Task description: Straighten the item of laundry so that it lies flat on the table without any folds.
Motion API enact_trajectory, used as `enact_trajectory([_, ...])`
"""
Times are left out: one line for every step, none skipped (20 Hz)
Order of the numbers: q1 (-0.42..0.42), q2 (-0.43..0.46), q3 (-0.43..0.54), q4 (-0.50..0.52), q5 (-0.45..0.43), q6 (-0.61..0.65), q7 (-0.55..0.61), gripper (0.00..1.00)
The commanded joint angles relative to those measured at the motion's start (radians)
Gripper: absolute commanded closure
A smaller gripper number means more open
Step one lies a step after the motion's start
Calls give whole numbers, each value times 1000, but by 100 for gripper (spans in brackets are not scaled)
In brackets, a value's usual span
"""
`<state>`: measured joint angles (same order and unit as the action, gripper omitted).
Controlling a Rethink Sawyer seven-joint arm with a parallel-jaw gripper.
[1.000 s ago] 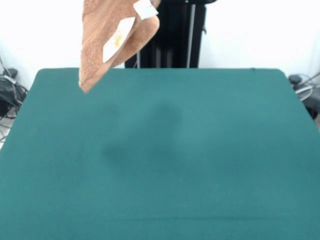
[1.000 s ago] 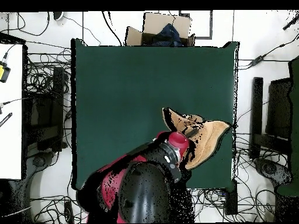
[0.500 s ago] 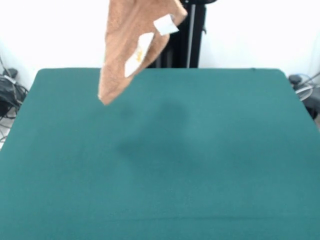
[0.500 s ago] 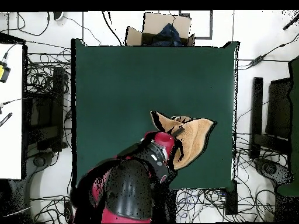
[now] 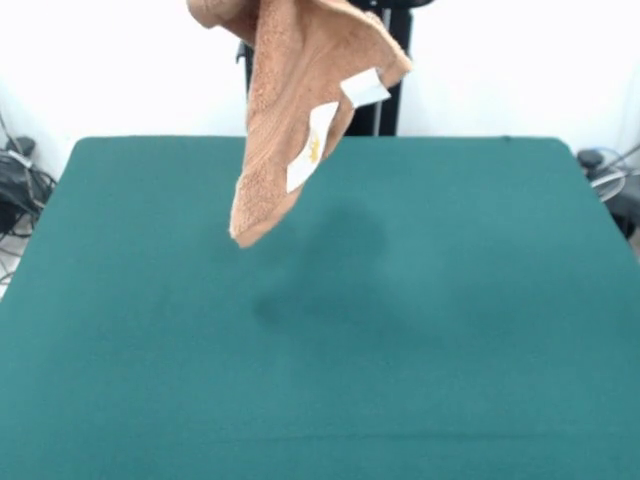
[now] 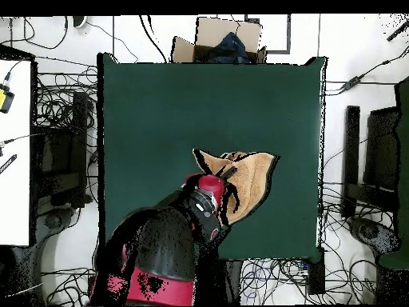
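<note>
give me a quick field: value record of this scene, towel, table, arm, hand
towel: light orange-tan terry-cloth towel, hanging bunched in the air, lowest corner off the surface, two white tags showing
table: large dark green felt-topped table, nothing lying on it, towel's shadow near the middle
arm: red and black robot arm, reaching over the table from its base side in the overhead view
hand: above the frame in the front view, shut on the towel, since it holds it up in the air
task state: towel not yet laid flat
</note>
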<state>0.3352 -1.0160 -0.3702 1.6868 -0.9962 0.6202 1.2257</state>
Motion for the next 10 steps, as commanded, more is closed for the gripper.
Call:
enact_trajectory([29, 79, 46, 116, -59, -45, 111, 100])
enact_trajectory([34, 84, 43, 115, -64, -49, 119, 100])
enact_trajectory([31, 82, 42, 116, -60, -48, 111, 100])
enact_trajectory([38, 88, 36, 113, -64, -45, 124, 100])
enact_trajectory([36, 86, 35, 115, -60, -42, 118, 100])
enact_trajectory([41, 89, 32, 113, -64, -48, 127, 100])
enact_trajectory([44, 90, 29, 111, -63, -46, 127, 100])
enact_trajectory([47, 92, 26, 109, -62, -43, 128, 100])
enact_trajectory([47, 90, 25, 110, -60, -43, 124, 100])
enact_trajectory([47, 88, 24, 110, -57, -44, 120, 100])
